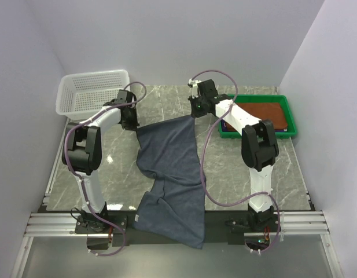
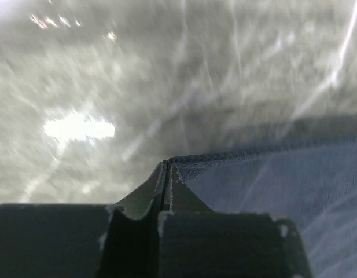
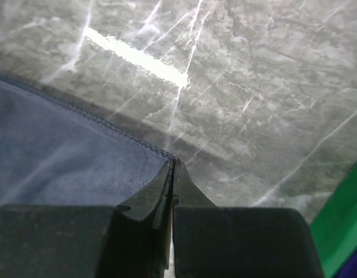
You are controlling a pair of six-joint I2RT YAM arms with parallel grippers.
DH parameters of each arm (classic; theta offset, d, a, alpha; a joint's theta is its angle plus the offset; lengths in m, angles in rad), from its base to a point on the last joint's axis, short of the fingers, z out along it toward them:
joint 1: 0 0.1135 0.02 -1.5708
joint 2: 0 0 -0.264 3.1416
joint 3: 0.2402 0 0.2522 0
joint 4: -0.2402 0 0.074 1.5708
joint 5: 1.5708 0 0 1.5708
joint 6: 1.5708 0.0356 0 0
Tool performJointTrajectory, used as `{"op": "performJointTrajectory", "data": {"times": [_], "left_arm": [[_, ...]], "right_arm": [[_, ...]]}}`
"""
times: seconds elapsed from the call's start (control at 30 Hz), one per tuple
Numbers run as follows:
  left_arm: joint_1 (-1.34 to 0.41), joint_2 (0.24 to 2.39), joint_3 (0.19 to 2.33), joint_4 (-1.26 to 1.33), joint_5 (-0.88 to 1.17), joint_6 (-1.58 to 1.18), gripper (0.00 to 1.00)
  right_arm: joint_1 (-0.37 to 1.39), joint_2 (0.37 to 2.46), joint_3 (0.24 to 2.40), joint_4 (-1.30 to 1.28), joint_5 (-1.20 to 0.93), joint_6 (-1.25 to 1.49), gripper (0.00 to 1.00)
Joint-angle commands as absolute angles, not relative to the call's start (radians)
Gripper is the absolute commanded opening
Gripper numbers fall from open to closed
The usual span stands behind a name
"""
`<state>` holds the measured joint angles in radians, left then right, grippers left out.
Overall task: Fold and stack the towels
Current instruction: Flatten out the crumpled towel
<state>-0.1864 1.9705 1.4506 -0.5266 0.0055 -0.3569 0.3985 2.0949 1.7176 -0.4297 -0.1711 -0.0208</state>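
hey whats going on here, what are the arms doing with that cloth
Both arms are handling a grey-blue towel. The left gripper is shut on one far corner and the right gripper on the other, so the far edge is stretched between them. The rest lies rumpled on the table and hangs over its near edge, not yet folded. A rust-brown towel lies in the green tray on the right.

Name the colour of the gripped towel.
Grey-blue towel; best seen in the top external view.
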Motion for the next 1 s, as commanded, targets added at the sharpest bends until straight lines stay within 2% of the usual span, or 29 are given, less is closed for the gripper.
{"op": "performJointTrajectory", "data": {"times": [0.0, 0.07, 0.17, 0.2, 0.23, 0.27, 0.3, 0.33, 0.37, 0.7, 0.97], "left_arm": [[-0.224, 1.902, 1.382, -0.494, 0.034, -0.397, 0.01], [-0.236, 1.913, 1.373, -0.483, 0.029, -0.402, 0.02], [-0.241, 1.934, 1.377, -0.471, 0.02, -0.405, 0.13], [-0.241, 1.937, 1.379, -0.456, 0.018, -0.402, 0.23], [-0.239, 1.959, 1.408, -0.46, 0.003, -0.394, 0.44], [-0.239, 1.966, 1.408, -0.46, 0.003, -0.394, 0.44], [-0.239, 1.973, 1.428, -0.466, 0.003, -0.39, 0.48], [-0.239, 1.977, 1.434, -0.472, 0.005, -0.382, 0.58], [-0.239, 1.982, 1.439, -0.472, 0.003, -0.376, 0.6], [-0.239, 1.999, 1.443, -0.427, 0.093, -0.276, 0.6], [-0.238, 2.005, 1.457, -0.422, 0.176, -0.226, 0.51]], "right_arm": [[0.391, 2.04, 1.655, -0.407, -0.163, -0.028, 0.0], [0.393, 2.039, 1.629, -0.391, -0.169, -0.023, 0.0], [0.393, 2.043, 1.614, -0.382, -0.179, -0.017, 0.0], [0.393, 2.045, 1.608, -0.379, -0.183, -0.015, 0.0], [0.393, 2.048, 1.599, -0.371, -0.187, -0.015, 0.0], [0.393, 2.048, 1.598, -0.371, -0.187, -0.015, 0.0], [0.393, 2.048, 1.595, -0.371, -0.189, -0.015, 0.0], [0.393, 2.049, 1.595, -0.371, -0.189, -0.017, 0.0], [0.394, 2.048, 1.592, -0.37, -0.19, -0.018, 0.0], [0.393, 2.048, 1.566, -0.36, -0.19, -0.021, 0.0], [0.393, 2.052, 1.563, -0.359, -0.199, -0.018, 0.0]]}}
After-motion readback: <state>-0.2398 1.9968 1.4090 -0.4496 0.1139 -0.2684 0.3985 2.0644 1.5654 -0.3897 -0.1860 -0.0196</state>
